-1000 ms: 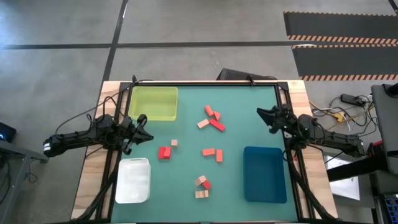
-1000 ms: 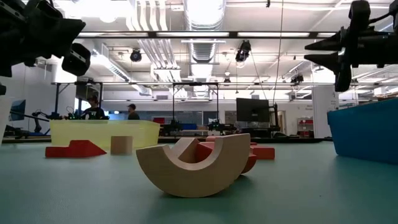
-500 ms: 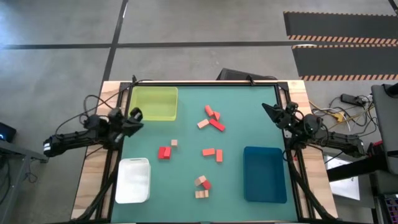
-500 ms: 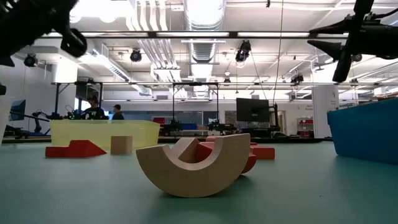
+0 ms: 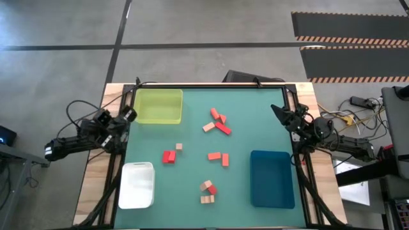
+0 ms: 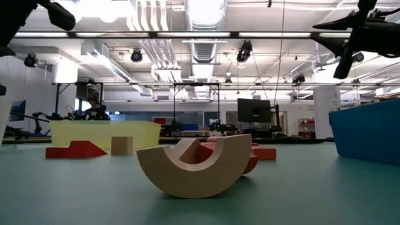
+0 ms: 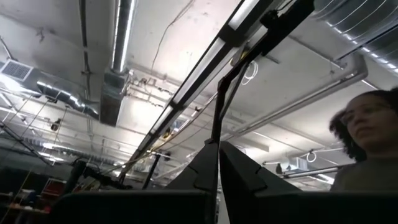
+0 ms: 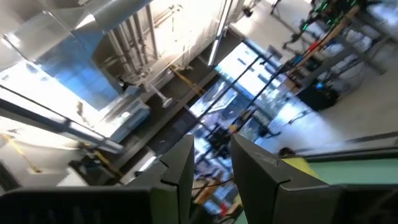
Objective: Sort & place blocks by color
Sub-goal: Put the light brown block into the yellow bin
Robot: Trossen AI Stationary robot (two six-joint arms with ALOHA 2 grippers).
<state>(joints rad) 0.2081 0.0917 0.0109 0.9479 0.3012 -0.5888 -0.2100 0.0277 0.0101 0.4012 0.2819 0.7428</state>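
blocks (image 5: 213, 153) mid-table, trays (image 5: 158, 105) around them, arms at sides

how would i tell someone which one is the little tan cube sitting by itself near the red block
Start at the yellow-green tray in the table's far left corner and come straight toward the white tray. About halfway, right of that line, a red block lies on the green mat; the tan cube sits just beyond its right end, the smallest, palest piece there.

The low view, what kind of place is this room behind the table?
Most likely a robotics lab or workshop: bare ceiling ducts and strip lights overhead, a monitor on a bench, and a person working at a far station.
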